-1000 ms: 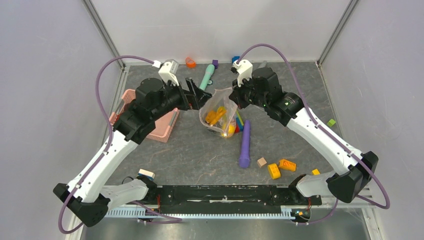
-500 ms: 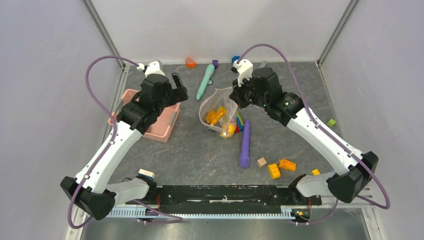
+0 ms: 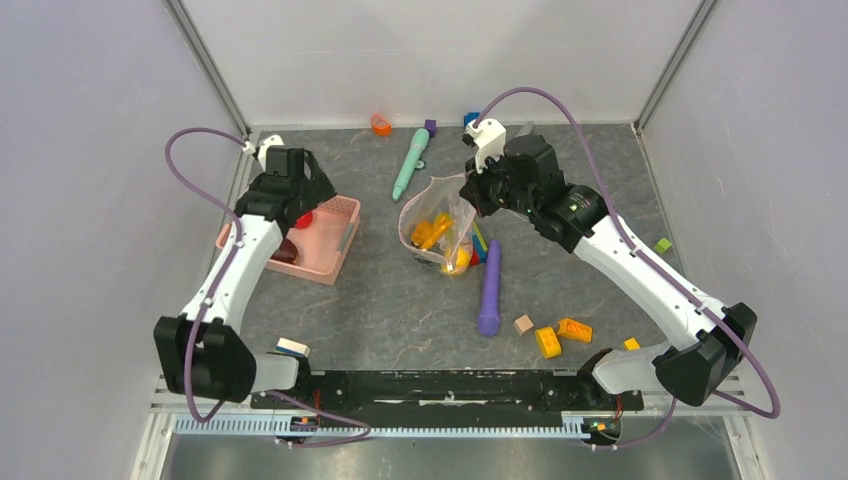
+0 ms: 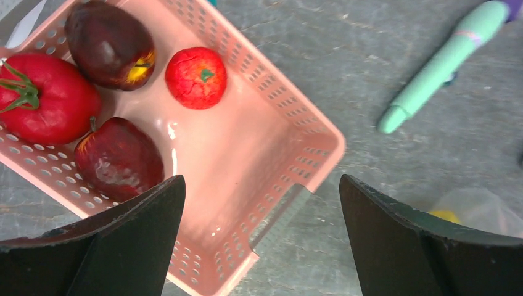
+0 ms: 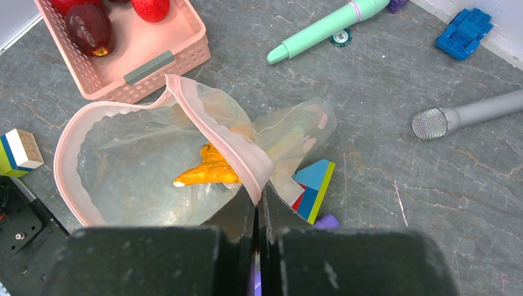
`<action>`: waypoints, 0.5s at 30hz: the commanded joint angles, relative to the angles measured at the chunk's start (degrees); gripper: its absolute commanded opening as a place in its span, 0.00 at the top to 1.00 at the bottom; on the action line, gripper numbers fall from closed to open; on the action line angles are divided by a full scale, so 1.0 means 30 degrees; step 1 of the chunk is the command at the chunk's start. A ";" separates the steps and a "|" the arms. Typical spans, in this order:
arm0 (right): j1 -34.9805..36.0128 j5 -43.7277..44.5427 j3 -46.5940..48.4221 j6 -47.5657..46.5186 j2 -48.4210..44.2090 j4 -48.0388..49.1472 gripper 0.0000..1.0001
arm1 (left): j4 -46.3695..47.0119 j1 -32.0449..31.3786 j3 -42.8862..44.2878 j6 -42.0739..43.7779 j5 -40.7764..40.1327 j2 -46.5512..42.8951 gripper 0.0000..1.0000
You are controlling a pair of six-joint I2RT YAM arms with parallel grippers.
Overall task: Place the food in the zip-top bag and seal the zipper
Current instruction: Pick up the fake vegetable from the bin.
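Note:
The clear zip-top bag stands mid-table with its mouth held wide. My right gripper is shut on the bag's pink zipper strip; from above, that gripper is at the bag's right rim. Yellow-orange food lies inside the bag. More food sits in the pink basket: a red tomato, two maroon apples and a small red fruit. My left gripper hangs open above the basket's right end, holding nothing.
A teal marker lies behind the bag and a purple stick to its front right. A multicoloured block rests against the bag. Orange blocks are scattered at front right. A grey microphone lies at the far edge.
My left arm has swung away from the bag's mouth, leftward, and now hovers over the pink basket. The right gripper and the bag have stayed put.

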 commanded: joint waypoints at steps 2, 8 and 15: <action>-0.0006 0.0286 0.0152 -0.0271 -0.0319 0.0451 1.00 | 0.1334 0.0740 -0.0493 0.1550 -0.1674 0.1567 0.00; -0.0002 0.0315 0.0163 -0.0216 -0.0385 0.0335 1.00 | 0.1778 0.1418 -0.0356 0.2652 -0.2130 0.4163 0.00; 0.0014 0.0645 -0.0055 -0.0101 -0.0544 0.0173 1.00 | 0.2815 0.1912 -0.0351 0.3570 -0.1544 0.5857 0.00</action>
